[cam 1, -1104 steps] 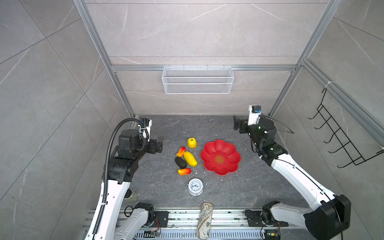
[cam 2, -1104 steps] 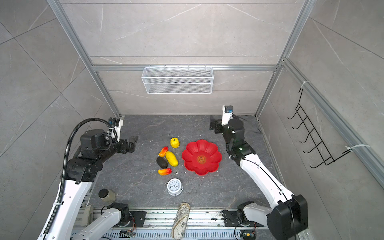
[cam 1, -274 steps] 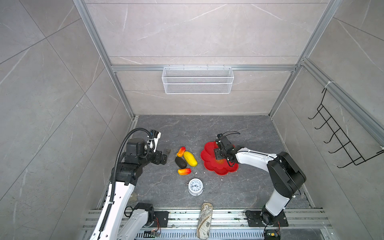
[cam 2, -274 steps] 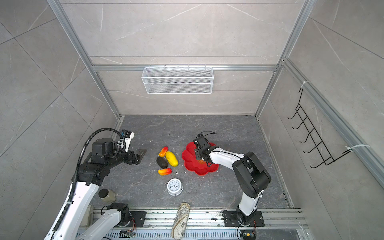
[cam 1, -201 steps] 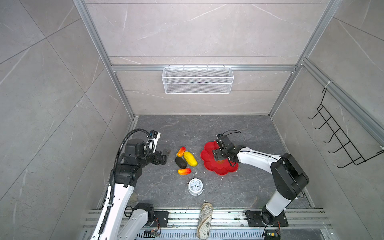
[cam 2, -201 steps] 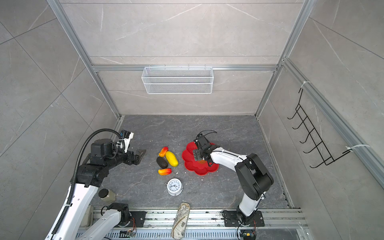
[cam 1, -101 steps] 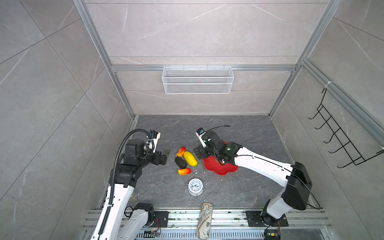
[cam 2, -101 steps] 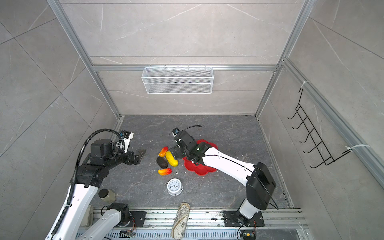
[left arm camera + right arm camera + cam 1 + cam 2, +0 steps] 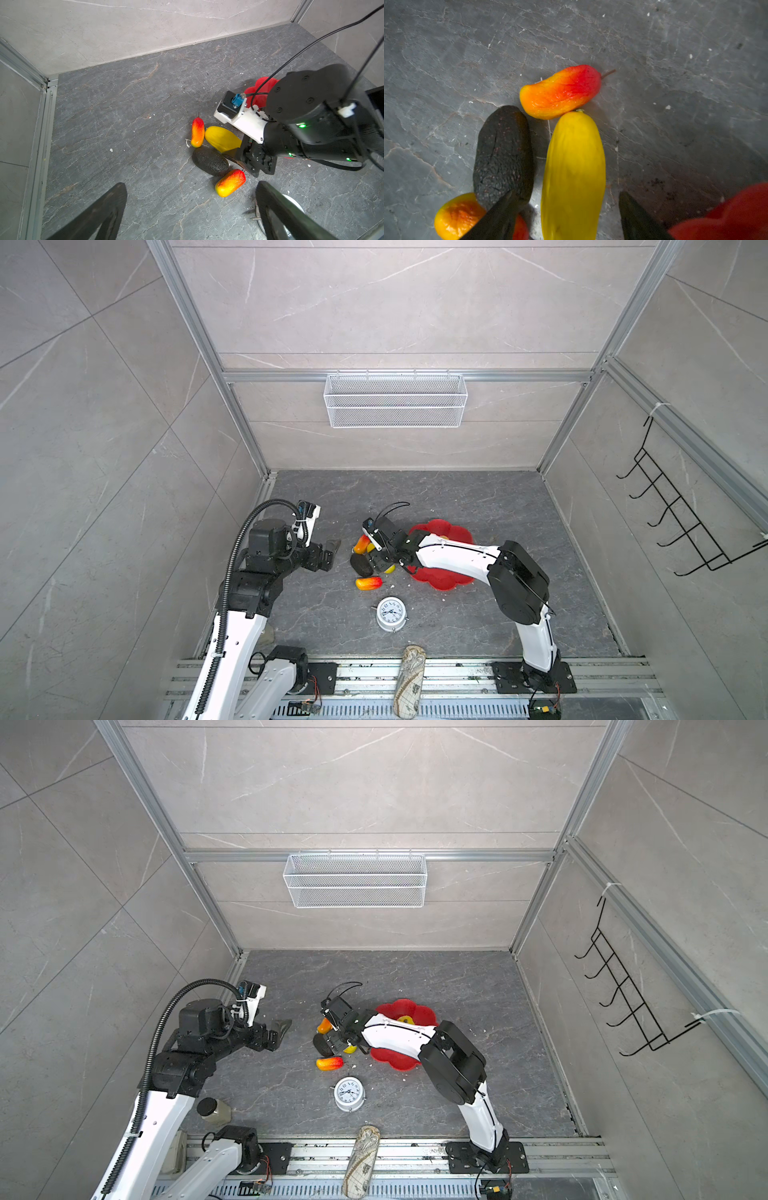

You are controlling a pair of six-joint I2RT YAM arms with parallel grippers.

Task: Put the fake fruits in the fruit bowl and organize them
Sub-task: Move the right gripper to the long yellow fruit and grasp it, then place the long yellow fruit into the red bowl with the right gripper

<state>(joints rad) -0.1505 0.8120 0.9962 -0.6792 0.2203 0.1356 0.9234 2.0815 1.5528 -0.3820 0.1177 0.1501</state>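
Note:
The red scalloped fruit bowl (image 9: 451,583) (image 9: 405,1006) lies right of centre with the ribbed yellow fruit (image 9: 444,537) (image 9: 404,1019) in it. Left of it on the floor lie the long yellow oval (image 9: 574,170) (image 9: 221,138), the blackish oval (image 9: 503,153) (image 9: 361,565) and two orange-red ovals (image 9: 362,544) (image 9: 368,583). My right gripper (image 9: 568,194) (image 9: 380,566) is down at the floor, open, its fingers either side of the long yellow oval with gaps showing. My left gripper (image 9: 191,185) (image 9: 332,553) hovers open and empty left of the fruits.
A white alarm clock (image 9: 391,613) stands in front of the fruits. A rolled patterned bundle (image 9: 410,672) lies on the front rail, and a small jar (image 9: 212,1110) sits by the left arm's base. A wire basket (image 9: 395,406) hangs on the back wall.
My right arm has swung from over the bowl leftward and down onto the fruit cluster, and its jaws have narrowed around the long yellow oval. The left arm has stayed put.

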